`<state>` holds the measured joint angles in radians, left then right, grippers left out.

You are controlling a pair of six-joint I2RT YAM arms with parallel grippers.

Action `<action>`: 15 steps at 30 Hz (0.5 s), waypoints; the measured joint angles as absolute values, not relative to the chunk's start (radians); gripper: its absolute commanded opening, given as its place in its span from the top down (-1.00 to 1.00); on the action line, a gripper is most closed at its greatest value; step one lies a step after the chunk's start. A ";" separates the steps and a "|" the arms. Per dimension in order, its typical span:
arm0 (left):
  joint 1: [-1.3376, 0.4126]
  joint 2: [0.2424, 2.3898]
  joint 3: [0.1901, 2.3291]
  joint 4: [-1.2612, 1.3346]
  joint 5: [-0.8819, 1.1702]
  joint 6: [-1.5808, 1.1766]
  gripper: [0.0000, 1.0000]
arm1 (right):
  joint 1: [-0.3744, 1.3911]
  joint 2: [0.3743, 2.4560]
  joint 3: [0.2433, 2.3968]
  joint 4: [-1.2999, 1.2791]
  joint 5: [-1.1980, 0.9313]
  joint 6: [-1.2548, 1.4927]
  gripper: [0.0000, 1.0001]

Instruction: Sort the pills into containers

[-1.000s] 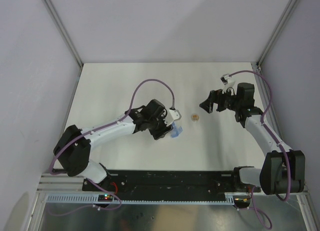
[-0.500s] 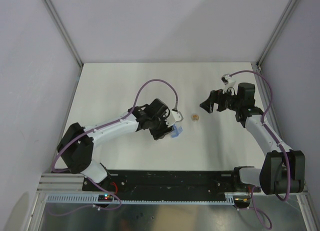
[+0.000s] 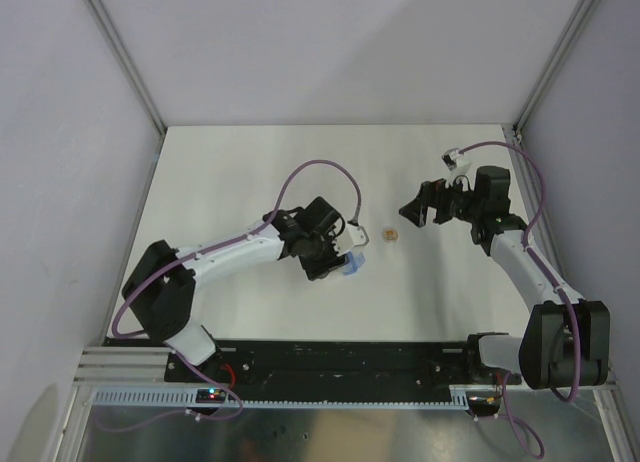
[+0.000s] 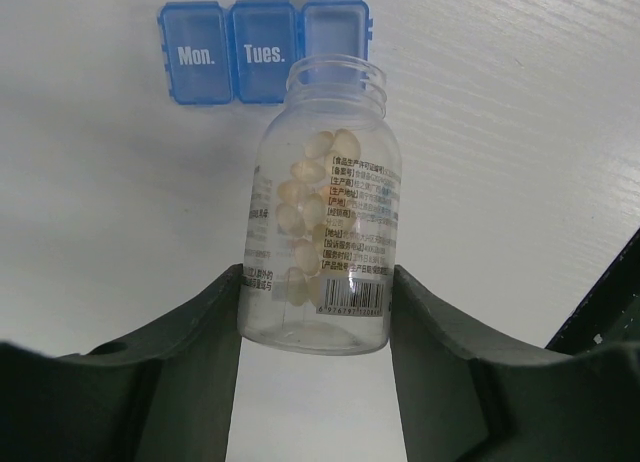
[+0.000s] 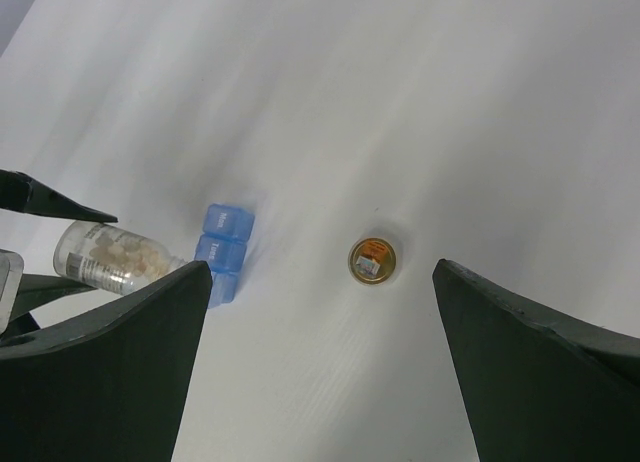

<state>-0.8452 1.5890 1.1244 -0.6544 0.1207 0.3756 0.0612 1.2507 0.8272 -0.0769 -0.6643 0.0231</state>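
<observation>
My left gripper [image 4: 318, 282] is shut on the base of a clear labelled bottle [image 4: 322, 162] with no cap on. The bottle lies nearly level, and the pills [image 4: 305, 197], pale beige pieces, sit along its inside. Its mouth reaches over the third compartment of the containers [image 4: 240, 52], a blue strip marked "Mon." and "Tues." whose third lid stands flipped up. From above, the left gripper [image 3: 335, 254] sits right at the blue containers [image 3: 351, 268]. My right gripper [image 3: 415, 210] hangs open and empty above the table, right of the containers [image 5: 222, 250].
A round gold bottle cap [image 3: 391, 234] lies on the white table between the two grippers, also seen in the right wrist view as the cap [image 5: 374, 260]. Grey walls with metal frame posts [image 3: 120, 52] close off the left, back and right of the table.
The left arm's elbow has swung slightly right and its wrist has turned a little, with the bottle still over the blue strip. The right arm has not moved.
</observation>
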 measured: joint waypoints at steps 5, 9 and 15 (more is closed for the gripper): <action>-0.846 1.599 1.141 -0.665 0.112 0.378 1.00 | 0.056 1.251 0.825 -0.077 -0.667 0.025 -0.99; -0.848 1.606 1.155 -0.675 0.107 0.389 1.00 | 0.055 1.251 0.825 -0.077 -0.671 0.026 -0.99; -0.852 1.624 1.175 -0.696 0.107 0.402 1.00 | 0.054 1.251 0.825 -0.077 -0.672 0.026 -0.99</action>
